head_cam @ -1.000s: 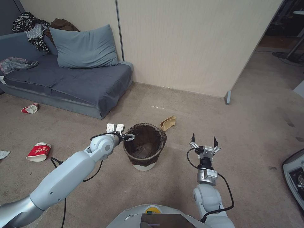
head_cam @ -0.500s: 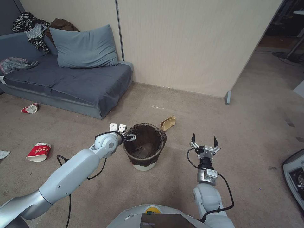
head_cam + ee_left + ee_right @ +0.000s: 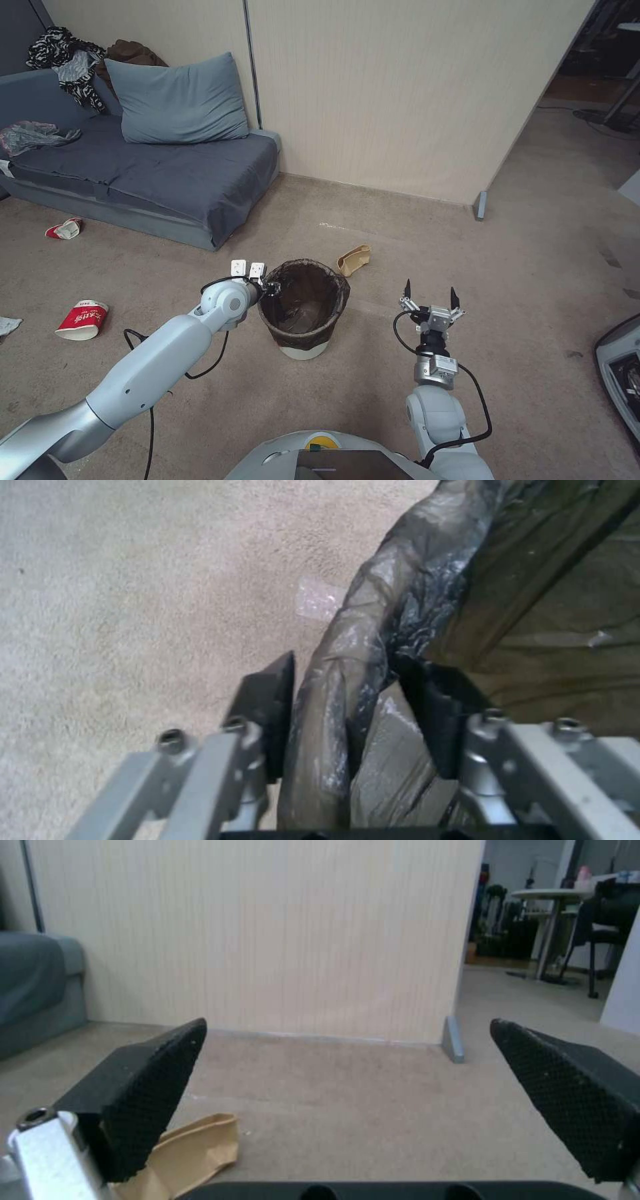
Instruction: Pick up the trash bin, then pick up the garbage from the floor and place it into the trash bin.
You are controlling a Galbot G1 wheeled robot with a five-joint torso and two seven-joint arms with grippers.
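The trash bin (image 3: pixel 303 348), a white bucket with a dark liner over its rim, stands on the carpet in front of me. My left gripper (image 3: pixel 272 288) is at the bin's left rim. In the left wrist view its fingers (image 3: pixel 267 700) are closing on the liner-covered rim (image 3: pixel 353 630) from both sides. The right gripper (image 3: pixel 430 293) is held open to the right of the bin, with nothing in it (image 3: pixel 347 1025). Garbage lies around: a red-and-white cup (image 3: pixel 81 319), a second cup (image 3: pixel 63 229) by the sofa, a tan wrapper (image 3: pixel 353 259) behind the bin, and white tissue (image 3: pixel 7 325).
A grey sofa (image 3: pixel 167 180) with a blue pillow stands at the back left. A beige partition wall (image 3: pixel 400 100) runs behind the bin and ends at a small foot (image 3: pixel 479 205). Open carpet stretches to the right, up to a dark object (image 3: pixel 620 380) at the edge.
My left arm has come down a little at the bin's rim, and its fingers have drawn in toward the rim. The right arm has not moved.
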